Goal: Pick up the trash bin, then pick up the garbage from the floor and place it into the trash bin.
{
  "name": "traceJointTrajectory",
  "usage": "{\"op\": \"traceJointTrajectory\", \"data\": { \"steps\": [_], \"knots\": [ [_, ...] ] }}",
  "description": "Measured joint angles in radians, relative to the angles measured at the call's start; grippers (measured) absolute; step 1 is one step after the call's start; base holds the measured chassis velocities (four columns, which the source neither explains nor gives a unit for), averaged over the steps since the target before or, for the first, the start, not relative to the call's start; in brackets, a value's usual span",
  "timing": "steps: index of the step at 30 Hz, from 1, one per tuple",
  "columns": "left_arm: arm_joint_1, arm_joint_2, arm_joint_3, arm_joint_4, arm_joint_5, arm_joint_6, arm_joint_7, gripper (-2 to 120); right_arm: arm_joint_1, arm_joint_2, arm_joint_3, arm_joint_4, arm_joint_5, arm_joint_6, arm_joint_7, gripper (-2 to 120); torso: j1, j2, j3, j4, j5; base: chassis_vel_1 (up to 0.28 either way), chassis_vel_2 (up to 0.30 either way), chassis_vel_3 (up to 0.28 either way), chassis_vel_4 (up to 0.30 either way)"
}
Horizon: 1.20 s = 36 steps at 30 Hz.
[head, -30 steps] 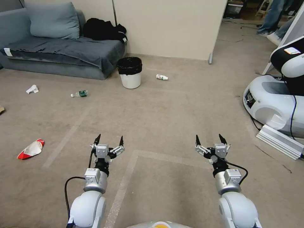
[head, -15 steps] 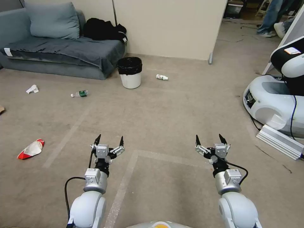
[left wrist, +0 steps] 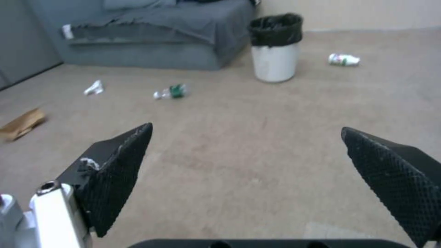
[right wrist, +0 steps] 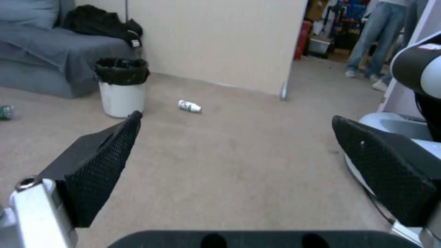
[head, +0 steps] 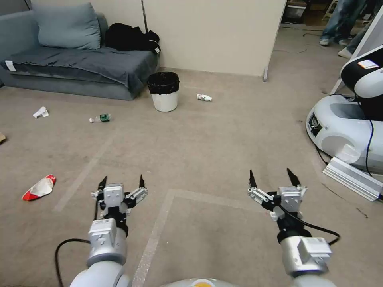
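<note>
The trash bin point(head: 164, 91) point(left wrist: 275, 47) point(right wrist: 122, 86), white with a black bag over its rim, stands upright on the floor point(head: 207, 143) by the sofa's end. Garbage lies scattered: a white-labelled bottle point(head: 204, 97) point(left wrist: 344, 59) point(right wrist: 189, 106) right of the bin, a green-labelled bottle point(head: 100, 118) point(left wrist: 171, 92), crumpled white paper point(head: 40, 112) point(left wrist: 93, 88), a red-white wrapper point(head: 39, 187) and a brown paper bag point(left wrist: 22, 123). My left gripper point(head: 121, 184) and right gripper point(head: 273, 178) hover open and empty well above the near floor, far from the bin.
A grey sofa point(head: 76, 63) with black clothes point(head: 129, 38) lines the back left. Another white robot base point(head: 345, 127) and a metal rail point(head: 353, 177) stand at the right. A beige partition wall point(head: 215, 36) rises behind the bin.
Both arms have drawn back toward me and spread slightly outward, so the grippers sit lower in the head view. The bin and litter have not moved.
</note>
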Motion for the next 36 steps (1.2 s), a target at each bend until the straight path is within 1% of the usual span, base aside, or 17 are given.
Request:
{"op": "traceJointTrajectory", "data": {
  "steps": [6,7,9,10,11,13,36],
  "knots": [
    [0.003,0.0,0.004,-0.005,0.007,0.007,-0.005,100,-0.001,0.0,-0.001,0.002,-0.001,0.002,0.001,100,0.0,0.0,0.0,-0.0001,-0.0001,0.0,0.0,0.0,0.0],
    [0.003,0.002,0.004,-0.005,0.007,0.007,-0.005,100,-0.002,0.0,-0.001,0.002,0.0,0.012,0.001,100,0.0,0.0,0.0,-0.0001,-0.0001,0.0,0.0,0.0,0.0],
    [0.003,0.003,0.003,-0.005,0.007,0.007,-0.005,100,0.001,0.0,-0.001,-0.02,0.016,0.073,0.001,100,0.0,0.0,0.0,-0.0002,-0.0003,0.0,0.0,0.0,0.0],
    [0.003,0.003,0.003,-0.005,0.007,0.007,-0.005,100,0.001,0.0,-0.001,-0.02,0.016,0.073,0.001,100,0.0,0.0,0.0,-0.0002,-0.0003,0.0,0.0,0.0,0.0],
    [0.003,0.004,0.003,-0.004,0.007,0.006,-0.005,100,0.003,0.0,-0.001,-0.034,0.026,0.103,0.001,100,0.0,0.0,0.0,-0.0001,0.0002,0.0,0.0,0.0,0.0],
    [0.003,0.006,0.002,-0.002,0.007,0.004,-0.004,100,0.005,0.002,-0.001,-0.042,0.033,0.123,0.001,100,0.0,0.0,0.0,-0.0001,-0.0001,0.0,0.0,0.0,0.0],
    [0.001,0.013,0.003,0.004,0.006,0.0,0.0,100,0.005,0.001,-0.002,-0.045,0.031,0.129,0.0,100,0.0,0.0,0.0,-0.0001,-0.0001,0.0,0.0,0.0,0.0]
  ]
}}
